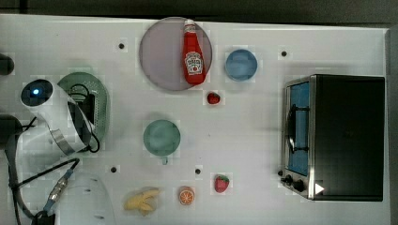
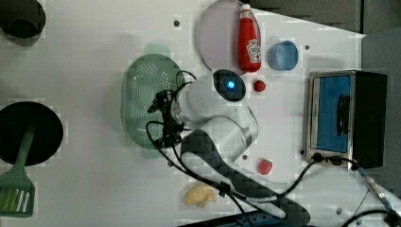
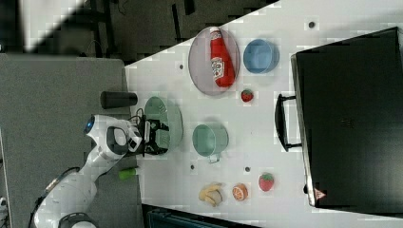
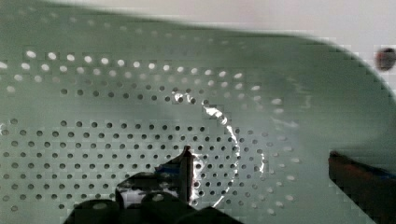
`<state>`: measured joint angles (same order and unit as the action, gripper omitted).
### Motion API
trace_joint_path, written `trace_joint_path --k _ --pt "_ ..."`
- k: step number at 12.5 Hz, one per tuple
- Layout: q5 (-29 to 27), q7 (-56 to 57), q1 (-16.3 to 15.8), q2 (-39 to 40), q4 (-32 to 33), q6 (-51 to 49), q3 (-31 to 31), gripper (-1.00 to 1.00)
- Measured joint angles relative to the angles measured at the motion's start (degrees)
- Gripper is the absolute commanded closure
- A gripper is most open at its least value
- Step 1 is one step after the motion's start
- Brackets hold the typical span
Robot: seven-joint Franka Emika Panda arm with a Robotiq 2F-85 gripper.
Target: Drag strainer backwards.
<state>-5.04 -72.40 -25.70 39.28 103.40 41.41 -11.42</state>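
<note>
Closest to the arm, the claw [image 2: 163, 118] hangs over the strainer [image 2: 142, 101] with its jaws spread wide and nothing between them. In the wrist view the holed bottom of the strainer [image 4: 140, 116] lies just under the camera, with one dark fingertip [image 4: 362, 179] near the inner wall. The strainer sits on the white counter [image 1: 263, 131] at the top view's left, its far rim free and its near side hidden below the wrist.

I think the step in hand is to catch the strainer before the drag. To do it well, one finger should go down inside the bowl against the wall nearest the robot base, or the jaws should pinch that rim. Then the pull should stay low and straight. A light plastic bowl may tip or turn if the claw hooks it too high.

Farther off stands the teal cup [image 1: 161, 137], well apart, and beyond it the plate [image 1: 159, 61] carrying the ketchup bottle [image 1: 194, 54]. Neither lies in the way of the pull.
</note>
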Motion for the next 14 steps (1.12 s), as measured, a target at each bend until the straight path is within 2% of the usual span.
trace_joint_path --k 3,6,14 --pt "-0.48 0.0 -0.67 -1.29 2.74 1.43 -1.13 -1.0" --pt "-3.92 -0.11 -1.87 -3.19 6.55 2.07 -1.22 -1.0" --pt "-4.5 -0.17 -5.13 -7.39 14.32 5.04 -1.66 -1.0"
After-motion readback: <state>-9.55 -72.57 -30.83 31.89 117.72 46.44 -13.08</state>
